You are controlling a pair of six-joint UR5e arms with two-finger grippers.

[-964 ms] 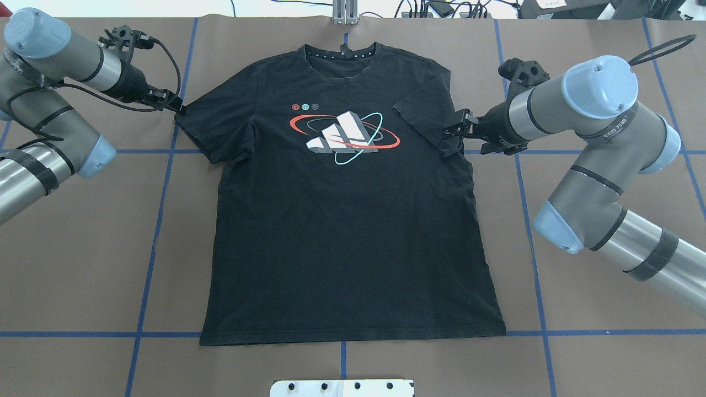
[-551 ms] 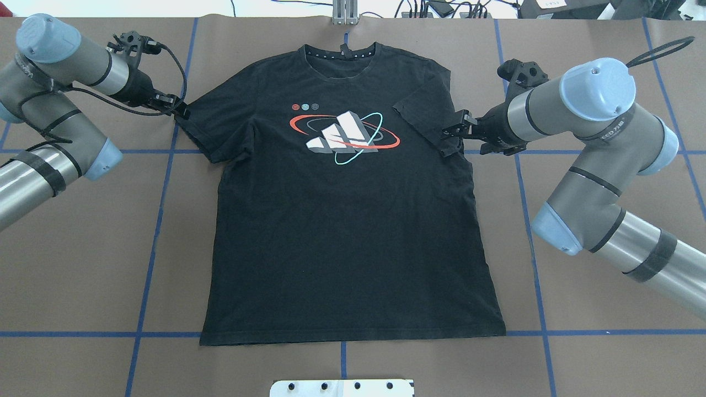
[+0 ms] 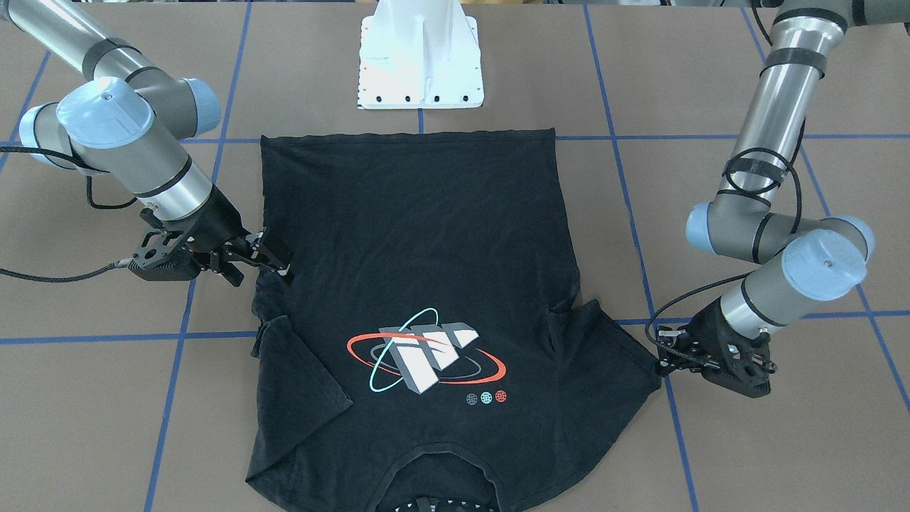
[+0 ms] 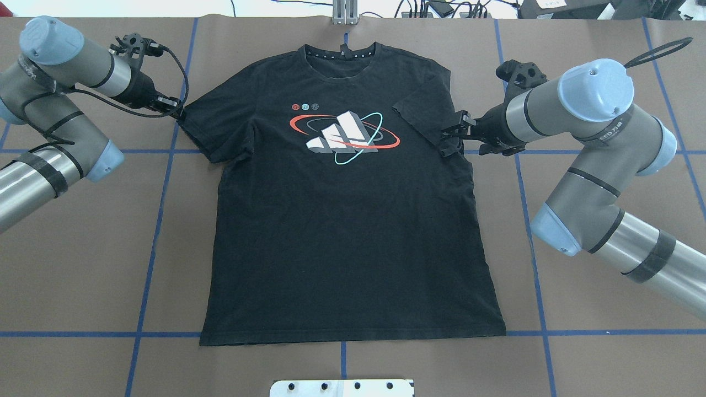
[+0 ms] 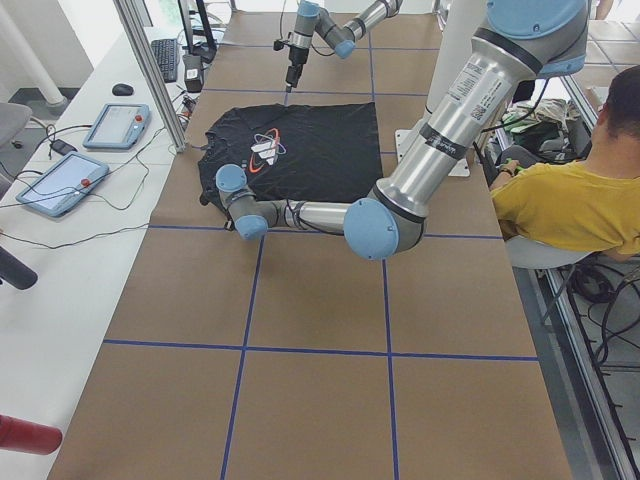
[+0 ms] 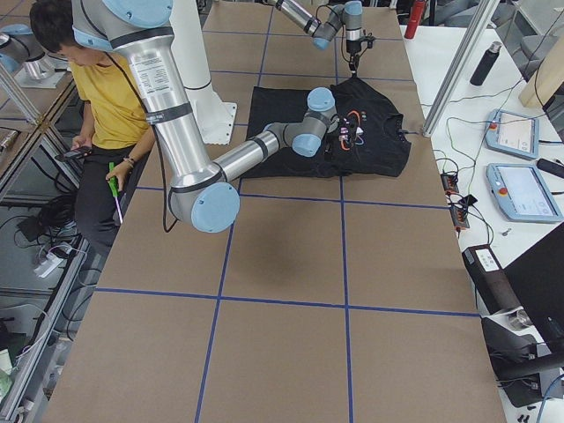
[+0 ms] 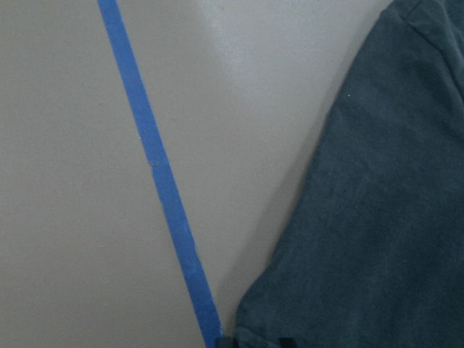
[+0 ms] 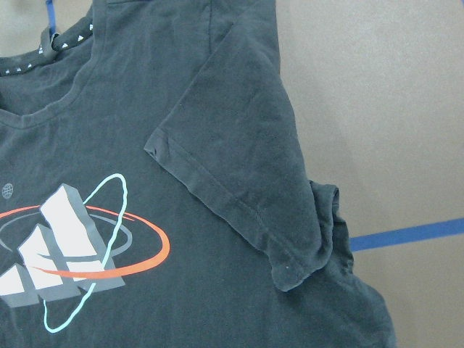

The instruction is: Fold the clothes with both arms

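Now, the black T-shirt point(image 4: 342, 231) lies flat and face up in the middle of the table point(image 4: 83, 248), with its collar at twelve o'clock from the robot's side and its hem at six. The right sleeve point(image 4: 422, 121) is turned in over the chest, at three o'clock of the graphic point(image 4: 343, 138). The right gripper point(image 4: 449, 138) hangs at that side edge with its jaws spread wide, holding nothing. At ten o'clock the left gripper point(image 4: 177, 112) sits at the tip of the left sleeve point(image 4: 215, 124), which lies spread out. Its jaws look narrow, but whether they pinch the hem cannot be told. This looks like the sleeve-folding step, with the left side not yet done. The next move would call for a sure pinch on that hem, a small lift, and a carry toward three o'clock onto the chest without dragging the body.
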